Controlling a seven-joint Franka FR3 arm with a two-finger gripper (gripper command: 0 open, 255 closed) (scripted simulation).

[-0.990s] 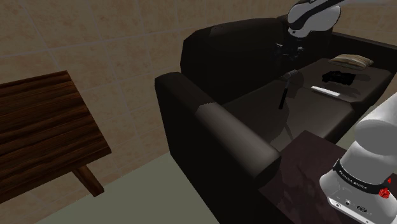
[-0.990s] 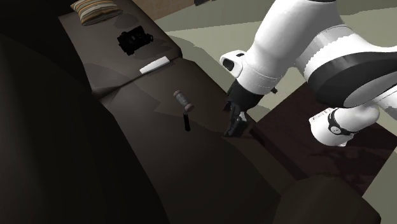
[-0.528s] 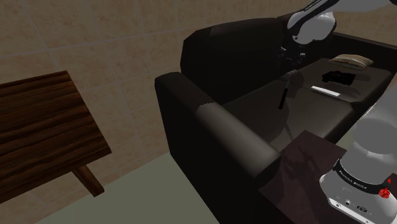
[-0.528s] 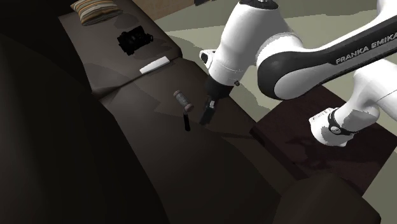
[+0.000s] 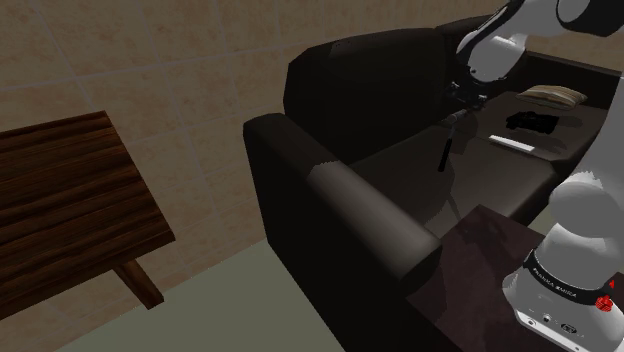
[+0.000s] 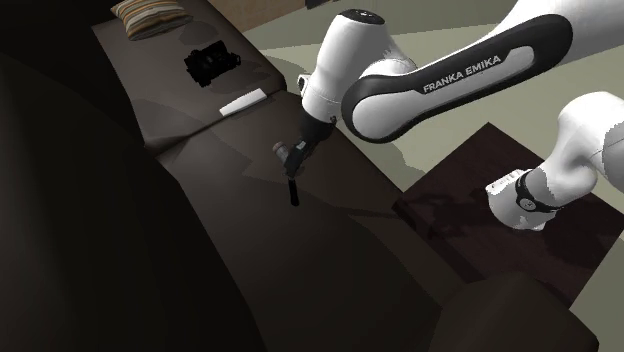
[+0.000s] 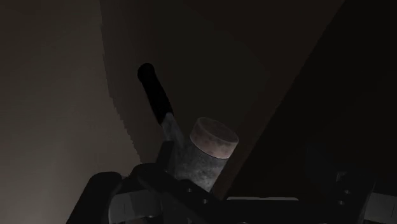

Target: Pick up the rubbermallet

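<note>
The rubber mallet (image 6: pixel 292 186) lies on the dark sofa seat (image 6: pixel 340 240), with a grey cylindrical head and a black handle. In the shoulder view the mallet (image 5: pixel 445 152) is below the hand. My black gripper (image 6: pixel 297 160) hangs right over the mallet's head, fingers pointing down at it. In the wrist view the grey head (image 7: pixel 207 156) sits close in front of the gripper (image 7: pixel 229 205), between the two fingers, nearer one of them. The fingers stand apart and do not clasp it. The handle (image 7: pixel 154 95) points away from the hand.
Further along the seat lie a white flat card (image 6: pixel 243 102), a black object (image 6: pixel 208 60) and a striped pillow (image 6: pixel 148 14). The sofa's armrest (image 5: pixel 340 200) and backrest (image 5: pixel 360 70) bound the seat. A wooden table (image 5: pixel 70 190) stands apart at the shoulder view's left.
The arm has come down from high above the seat toward the mallet. The gripper now stands at the mallet's head. The mallet has not moved.
</note>
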